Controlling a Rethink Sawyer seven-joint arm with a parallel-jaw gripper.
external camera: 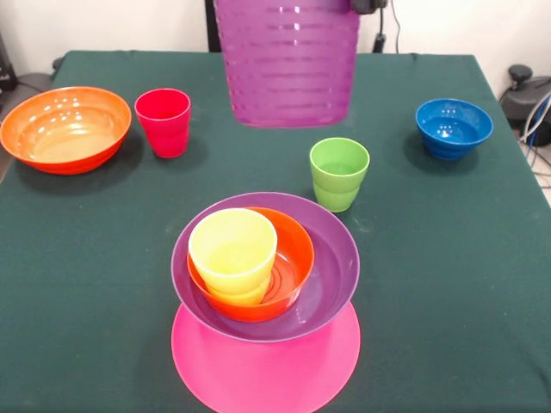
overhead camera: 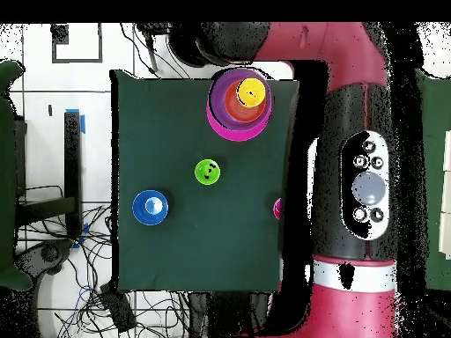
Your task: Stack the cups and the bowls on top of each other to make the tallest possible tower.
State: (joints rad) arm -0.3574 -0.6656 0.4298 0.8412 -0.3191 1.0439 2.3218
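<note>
A purple cup hangs in the air at the top of the front view, above and in front of the tower. Only a dark bit of my gripper shows at the cup's upper right. The tower stands near the front edge: the upturned pink bowl as base, the purple bowl on it, the small orange bowl inside that, and the yellow cup in the orange bowl. The tower also shows in the overhead view. The green cup, red cup, large orange bowl and blue bowl stand apart on the table. The light green bowl is out of view.
The green tablecloth covers the table. In the overhead view my red arm runs along the table's right side and hides that edge. Cables lie on the floor beside the table.
</note>
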